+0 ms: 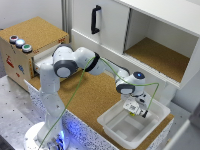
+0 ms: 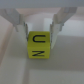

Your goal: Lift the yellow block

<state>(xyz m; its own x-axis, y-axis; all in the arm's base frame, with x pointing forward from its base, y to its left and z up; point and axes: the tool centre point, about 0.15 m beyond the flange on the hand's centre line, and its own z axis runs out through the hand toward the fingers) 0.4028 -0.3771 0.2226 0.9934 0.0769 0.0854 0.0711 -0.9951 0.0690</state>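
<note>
The yellow block [image 2: 38, 45] is a small bright cube with dark letter marks on its faces. In the wrist view it sits between my two fingers [image 2: 21, 26], whose tips press against its upper sides, with white bin floor around it. My gripper [image 2: 39, 32] is shut on it. In the exterior view the gripper [image 1: 142, 112] hangs inside the white bin [image 1: 112, 122] near its far wall. The block is too small there to make out clearly.
The bin stands on a cork-topped counter [image 1: 90, 95] at the exterior view's right. Behind it a white cabinet [image 1: 155, 50] has an open compartment and a door with a black handle [image 1: 95, 19]. A wooden box with coloured buttons [image 1: 20, 42] stands at the left.
</note>
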